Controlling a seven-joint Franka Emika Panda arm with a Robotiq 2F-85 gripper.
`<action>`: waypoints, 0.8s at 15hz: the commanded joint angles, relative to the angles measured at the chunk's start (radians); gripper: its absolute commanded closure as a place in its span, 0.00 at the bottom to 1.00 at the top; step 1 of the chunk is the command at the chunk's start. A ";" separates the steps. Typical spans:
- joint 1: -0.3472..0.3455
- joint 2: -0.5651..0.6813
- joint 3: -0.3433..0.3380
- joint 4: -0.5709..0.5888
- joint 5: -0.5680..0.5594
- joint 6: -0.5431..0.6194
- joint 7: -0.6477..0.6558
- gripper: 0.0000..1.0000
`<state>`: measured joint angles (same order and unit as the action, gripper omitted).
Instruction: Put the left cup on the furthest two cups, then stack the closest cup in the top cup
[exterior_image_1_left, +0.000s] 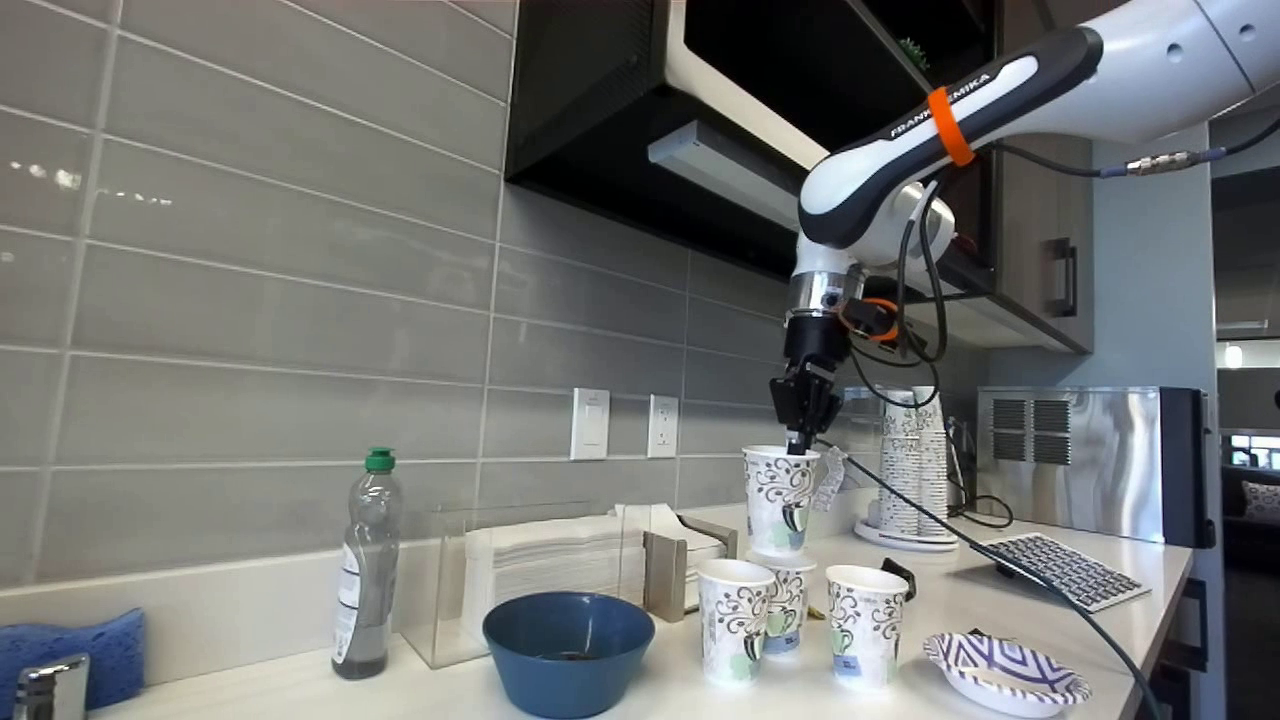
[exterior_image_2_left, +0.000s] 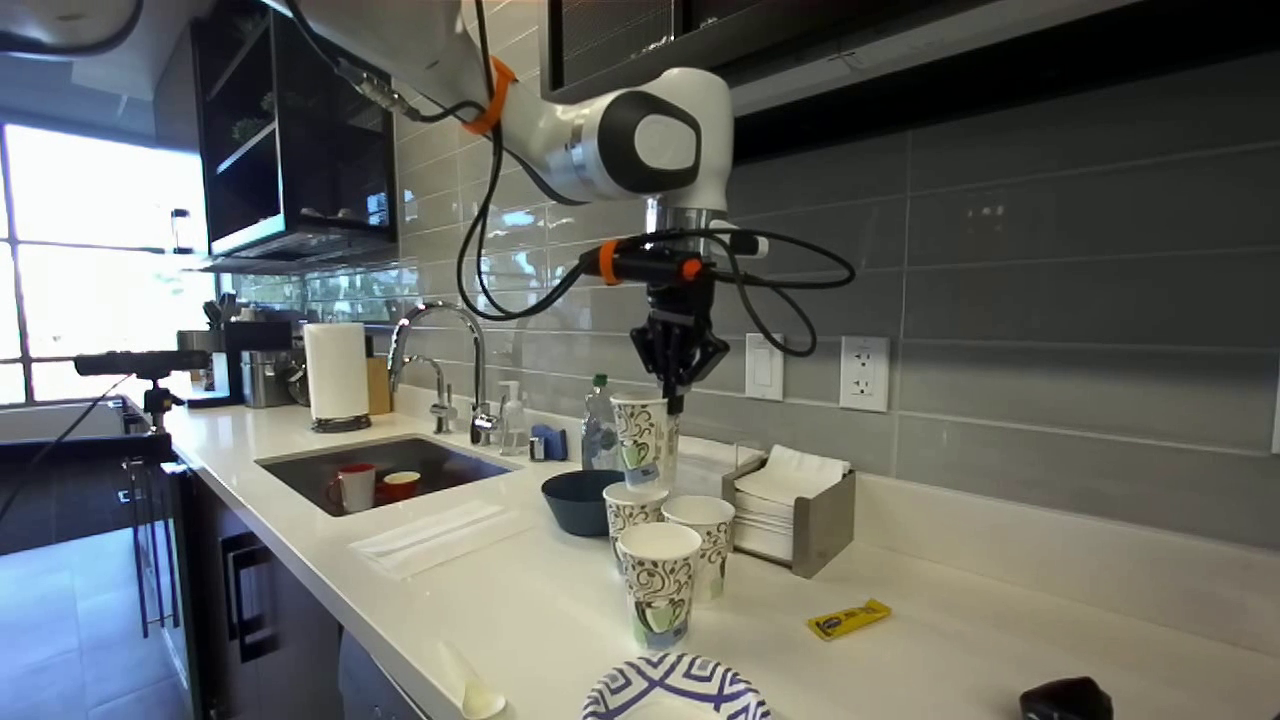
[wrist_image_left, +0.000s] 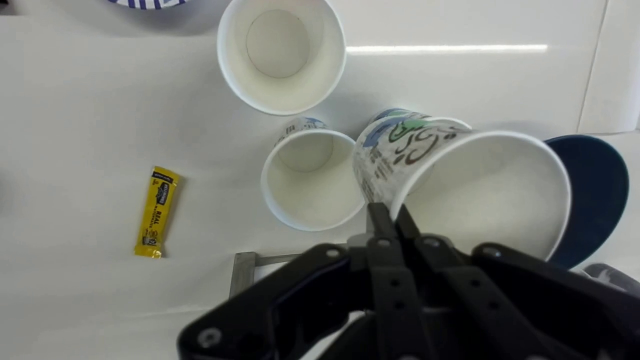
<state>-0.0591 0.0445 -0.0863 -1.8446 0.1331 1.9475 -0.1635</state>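
Nearest in an exterior view: one paper dish (exterior_image_2_left: 700, 675), white with purple geometric pattern, cut off by the lower edge. Next, the front cup (exterior_image_2_left: 660, 585), white paper, dark scroll print with green motif, upright on the table (exterior_image_2_left: 950, 650), mouth up. To its right in that view, one yellow packet (exterior_image_2_left: 848, 620), lying flat. Close behind, the wall-side cup (exterior_image_2_left: 713, 550), like print, upright, partly masked by the front cup. Then the bowl-side cup (exterior_image_2_left: 630, 512), like print, upright, near the blue bowl (exterior_image_2_left: 572, 508). Higher up, the raised cup (exterior_image_1_left: 780, 500), like print, roughly upright, mouth up, clear of the table; its base is near the rims below in both exterior views, touching or apart not determinable. In the wrist view it hides much of the bowl-side cup. The end effector (wrist_image_left: 395, 212), black, pointing down, is clenched on the raised cup at its rim, a finger on each side of the wall. Beyond the wall-side cup, one metal napkin holder (exterior_image_2_left: 830, 525) with white napkins. Behind the blue bowl, one clear bottle (exterior_image_2_left: 600, 440), green cap. Farther, one blue sponge (exterior_image_2_left: 552, 442); one dark sink (exterior_image_2_left: 440, 465) containing a red-and-white mug (exterior_image_2_left: 357, 488); one upright paper towel roll (exterior_image_2_left: 335, 372).
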 joint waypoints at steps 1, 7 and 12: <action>-0.015 0.042 0.004 0.053 0.046 -0.035 -0.034 0.99; -0.018 0.061 0.006 0.057 0.057 -0.032 -0.036 0.99; -0.024 0.070 0.005 0.064 0.056 -0.024 -0.031 0.99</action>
<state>-0.0659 0.0903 -0.0863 -1.8247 0.1583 1.9474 -0.1759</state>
